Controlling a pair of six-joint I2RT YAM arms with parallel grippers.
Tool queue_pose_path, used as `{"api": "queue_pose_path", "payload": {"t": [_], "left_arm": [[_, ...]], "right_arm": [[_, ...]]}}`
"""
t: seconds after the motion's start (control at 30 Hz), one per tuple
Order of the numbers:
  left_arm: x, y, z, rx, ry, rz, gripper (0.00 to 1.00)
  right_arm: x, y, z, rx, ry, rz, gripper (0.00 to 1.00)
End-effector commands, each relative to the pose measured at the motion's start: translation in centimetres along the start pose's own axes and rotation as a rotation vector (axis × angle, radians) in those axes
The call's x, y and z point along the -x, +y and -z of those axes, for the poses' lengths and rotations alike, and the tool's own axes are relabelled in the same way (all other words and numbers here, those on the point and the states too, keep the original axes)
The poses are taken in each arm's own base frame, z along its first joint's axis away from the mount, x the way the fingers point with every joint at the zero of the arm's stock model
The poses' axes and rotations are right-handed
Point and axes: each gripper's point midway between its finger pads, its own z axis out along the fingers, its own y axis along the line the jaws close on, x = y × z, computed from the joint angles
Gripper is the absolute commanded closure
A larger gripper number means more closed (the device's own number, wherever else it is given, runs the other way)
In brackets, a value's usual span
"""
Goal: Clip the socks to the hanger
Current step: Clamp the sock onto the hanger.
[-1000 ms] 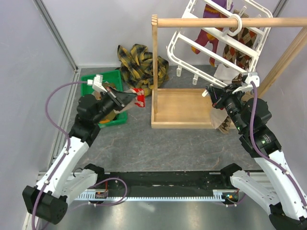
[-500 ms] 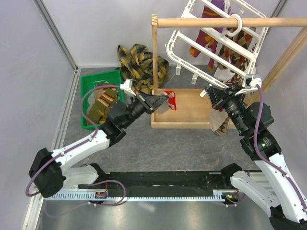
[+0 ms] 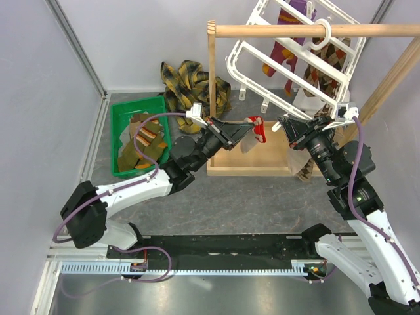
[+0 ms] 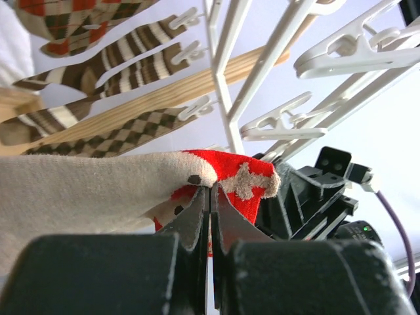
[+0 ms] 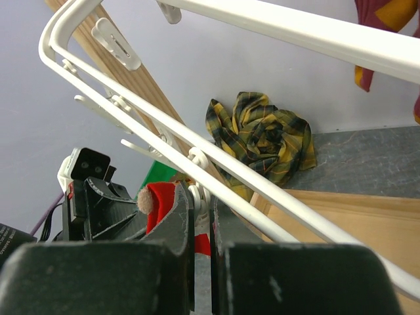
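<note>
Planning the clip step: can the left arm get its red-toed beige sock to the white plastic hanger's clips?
Probably yes: the left gripper, shut on the sock, sits just below free clips, nothing between.

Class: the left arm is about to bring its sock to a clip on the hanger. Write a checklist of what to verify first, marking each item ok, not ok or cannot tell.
1. Grip: left gripper shut on the red-trimmed end of the sock: ok.
2. Hold: right gripper shut on a white clip of the hanger: ok.
3. Mouth of that clip pressed open: cannot tell.
4. End of the sock at the clip: not ok; the top view shows a gap between them.
5. Hanger hooked over the wooden rod: ok.
</note>
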Motion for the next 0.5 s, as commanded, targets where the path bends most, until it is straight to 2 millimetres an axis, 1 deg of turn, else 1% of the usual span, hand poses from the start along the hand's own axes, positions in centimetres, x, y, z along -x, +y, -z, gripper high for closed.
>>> {"api": "queue_pose_path", "payload": {"t": [0.0, 0.03, 0.17, 0.47], "left_arm": [[1.0, -3.9, -1.4, -0.103, -0.073, 0.033, 0.98], [0.6, -3.6, -1.6, -0.096, -0.069, 0.033, 0.98], [0.0, -3.7, -2.0, -0.094, -0.066, 0.029, 0.98], [-0.3, -3.2, -2.3, -0.072, -0.077, 0.013, 0.98]], "right_arm": [[1.2, 1.1, -0.5, 0.051, -0.048, -0.008, 1.0], [1.2, 1.1, -0.5, 0.054, -0.045, -0.008, 1.0], [1.4, 1.2, -0.4, 0.057, -0.05, -0.008, 1.0], [2.3, 1.6, 0.1, 0.066, -0.073, 0.0, 1.0]]}}
